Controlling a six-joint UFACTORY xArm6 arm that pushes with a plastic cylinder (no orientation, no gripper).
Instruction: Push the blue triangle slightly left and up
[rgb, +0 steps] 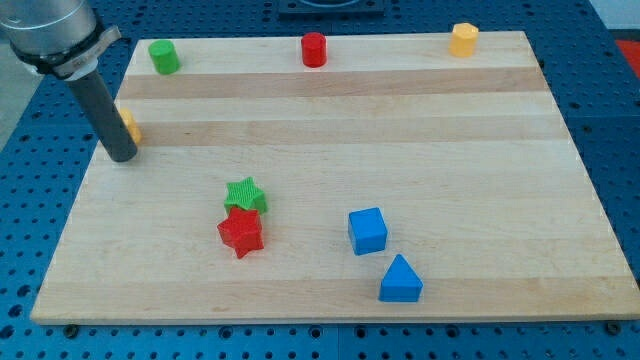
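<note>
Trouble could start with the long trip ahead. The blue triangle (401, 280) sits near the view's bottom edge of the counter (420, 140), right of centre, while my tip (121, 155) rests far off at the view's left edge, touching or just in front of a small yellow block (130, 126) that the rod half hides. There is no hand on this arm, only the rod, so nothing opens, closes or grips.

To send the triangle left and up, I judge the tip must come round to its lower right side. A straight run there would cross the green star (246, 193) and the red star (241, 232), which touch each other, and could scatter them. The blue cube (367, 230) stands just up and left of the triangle, right on the push line, so a push that goes too far would likely shove the cube as well. The triangle's slanted faces may also let it spin off the tip if contact lands off-centre
</note>
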